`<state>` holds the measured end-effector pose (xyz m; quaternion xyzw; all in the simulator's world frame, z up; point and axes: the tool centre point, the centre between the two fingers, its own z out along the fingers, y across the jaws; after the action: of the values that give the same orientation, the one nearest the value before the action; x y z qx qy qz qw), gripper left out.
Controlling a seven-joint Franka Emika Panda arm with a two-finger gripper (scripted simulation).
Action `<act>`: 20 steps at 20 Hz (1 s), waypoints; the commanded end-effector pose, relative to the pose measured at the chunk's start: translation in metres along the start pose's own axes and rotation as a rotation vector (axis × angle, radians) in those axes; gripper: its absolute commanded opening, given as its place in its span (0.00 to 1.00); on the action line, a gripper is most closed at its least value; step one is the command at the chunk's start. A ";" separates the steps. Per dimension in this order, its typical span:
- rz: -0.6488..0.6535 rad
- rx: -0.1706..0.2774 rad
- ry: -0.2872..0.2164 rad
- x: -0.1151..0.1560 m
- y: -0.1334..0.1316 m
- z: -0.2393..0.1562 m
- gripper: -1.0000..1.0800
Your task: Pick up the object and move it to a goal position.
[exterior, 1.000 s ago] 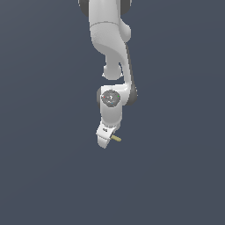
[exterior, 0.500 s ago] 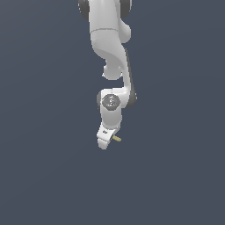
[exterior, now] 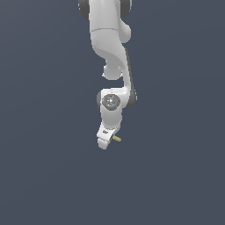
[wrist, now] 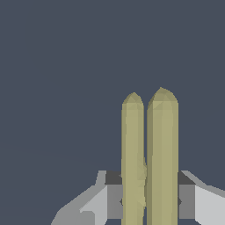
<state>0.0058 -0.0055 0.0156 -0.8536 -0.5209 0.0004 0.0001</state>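
The object is a thin yellowish-tan stick whose tip pokes out sideways from my white gripper, toward the exterior view's right. In the wrist view the object looks like two parallel tan rods with pointed ends, standing side by side. Both are clamped between the grey fingers of my gripper. The jaws are shut on it. The white arm hangs down from the top of the exterior view, wrist pointing down.
A plain dark blue-grey surface fills both views all around the arm. No other objects, containers or edges show.
The wrist and gripper have sunk slightly in the exterior view, with the stick still held. Little else has shifted.
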 end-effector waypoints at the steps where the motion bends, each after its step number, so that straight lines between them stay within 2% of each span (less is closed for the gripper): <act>1: 0.000 -0.001 0.000 0.001 0.000 -0.004 0.00; 10: -0.001 -0.001 0.000 0.014 -0.005 -0.051 0.00; 20: -0.002 -0.001 0.000 0.045 -0.016 -0.156 0.00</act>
<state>0.0119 0.0363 0.1536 -0.8532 -0.5216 0.0003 -0.0003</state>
